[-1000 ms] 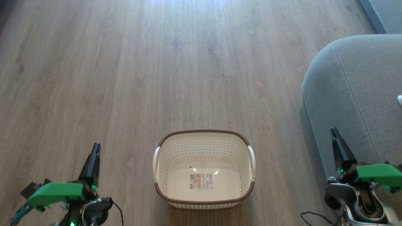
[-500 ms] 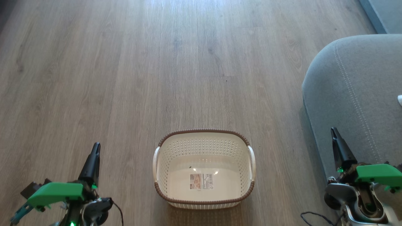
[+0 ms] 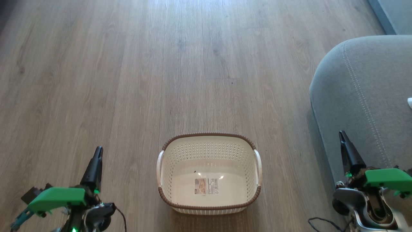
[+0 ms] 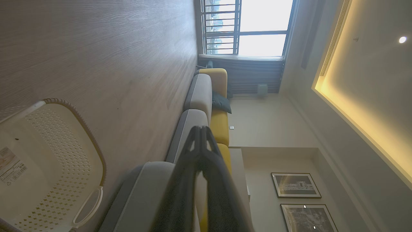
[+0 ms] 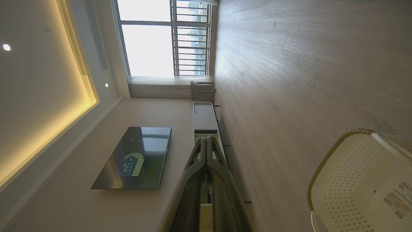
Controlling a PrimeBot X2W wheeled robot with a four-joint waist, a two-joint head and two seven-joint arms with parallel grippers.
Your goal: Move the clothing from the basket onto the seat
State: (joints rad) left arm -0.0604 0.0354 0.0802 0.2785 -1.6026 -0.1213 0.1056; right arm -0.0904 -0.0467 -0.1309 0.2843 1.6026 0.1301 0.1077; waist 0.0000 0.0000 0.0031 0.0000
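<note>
Nothing moved | left gripper closed | right gripper closed | basket between them on floor | seat at right

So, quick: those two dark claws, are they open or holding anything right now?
The left gripper, long dark fingers: shut, holding nothing.
The right gripper, long dark fingers: shut, holding nothing.

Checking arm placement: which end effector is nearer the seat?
Right. The right end effector is at the edge of the seat; the left end effector is beyond the basket, on its other side, over the floor.
</note>
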